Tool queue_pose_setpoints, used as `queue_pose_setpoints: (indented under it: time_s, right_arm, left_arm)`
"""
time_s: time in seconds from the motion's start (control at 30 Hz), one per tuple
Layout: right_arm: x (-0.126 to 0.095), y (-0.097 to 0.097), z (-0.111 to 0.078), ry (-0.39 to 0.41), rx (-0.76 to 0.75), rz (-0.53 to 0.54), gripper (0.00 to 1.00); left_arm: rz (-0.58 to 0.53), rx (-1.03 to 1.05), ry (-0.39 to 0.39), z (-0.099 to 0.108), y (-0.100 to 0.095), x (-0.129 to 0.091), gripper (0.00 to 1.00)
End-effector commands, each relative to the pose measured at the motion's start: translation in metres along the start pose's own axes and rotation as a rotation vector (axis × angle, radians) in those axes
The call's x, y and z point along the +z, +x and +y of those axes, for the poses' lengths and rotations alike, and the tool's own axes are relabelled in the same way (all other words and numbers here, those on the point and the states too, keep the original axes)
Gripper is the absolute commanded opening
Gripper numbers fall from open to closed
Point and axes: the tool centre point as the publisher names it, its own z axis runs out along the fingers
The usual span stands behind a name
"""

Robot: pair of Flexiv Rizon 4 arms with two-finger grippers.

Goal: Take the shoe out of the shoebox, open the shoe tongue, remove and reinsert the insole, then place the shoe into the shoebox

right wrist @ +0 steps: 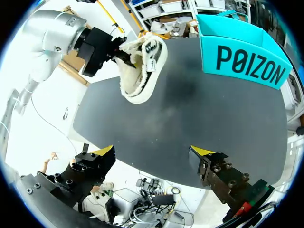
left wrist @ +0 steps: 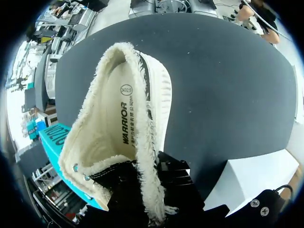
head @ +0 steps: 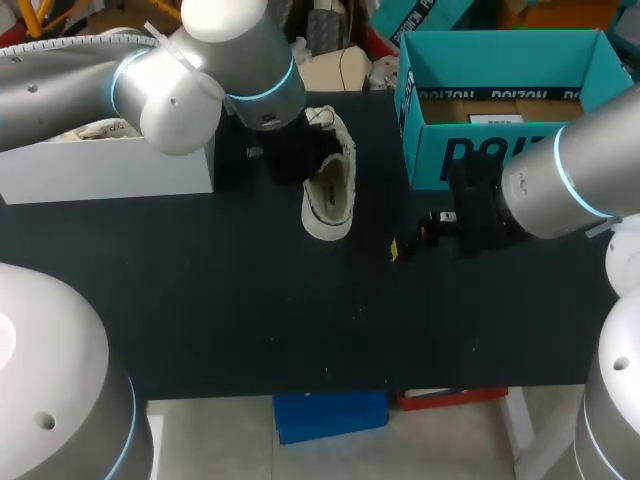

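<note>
Teal cardboard formed the shoebox (head: 500,38), which stood open at the far right of the black table (head: 250,300). Its brown floor showed inside, with a white slip (head: 495,118) lying on it. Large dark lettering ran across the outer wall.

The shoe (head: 330,190), cream fleece with a ribbed white sole, was outside the shoebox. It hung over the table's far middle, between the shoebox and a white box (head: 100,170) at the far left. A pale item on that box could not be identified.

The left gripper (right wrist: 118,52) was clamped on the shoe's throat by the eyelets, its tips buried in fleece. The insole (left wrist: 121,114) lay in place, bearing a round stamp and a line of dark print.

The right gripper (right wrist: 153,152) hung over the table's near right, fingers wide apart and holding nothing.
</note>
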Motion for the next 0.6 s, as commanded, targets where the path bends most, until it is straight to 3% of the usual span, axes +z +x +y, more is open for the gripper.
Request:
queue_pose_setpoints:
  time_s: [0.03,0.23,0.43,0.6]
  right_arm:
    - [0.000,0.001,0.000,0.000,0.001,-0.003,1.00]
    - [0.000,0.001,0.000,0.000,0.001,-0.003,1.00]
    - [0.000,0.001,0.000,0.000,0.001,-0.003,1.00]
    - [0.000,0.001,0.000,0.000,0.001,-0.003,1.00]
  left_arm:
    - [-0.023,-0.111,-0.150,0.014,0.001,-0.084,0.00]
    - [-0.091,-0.409,-0.281,0.041,0.011,-0.128,0.00]
    - [-0.090,-0.679,-0.396,0.067,0.047,-0.160,0.00]
    - [-0.097,-0.829,-0.405,0.086,0.085,-0.173,0.00]
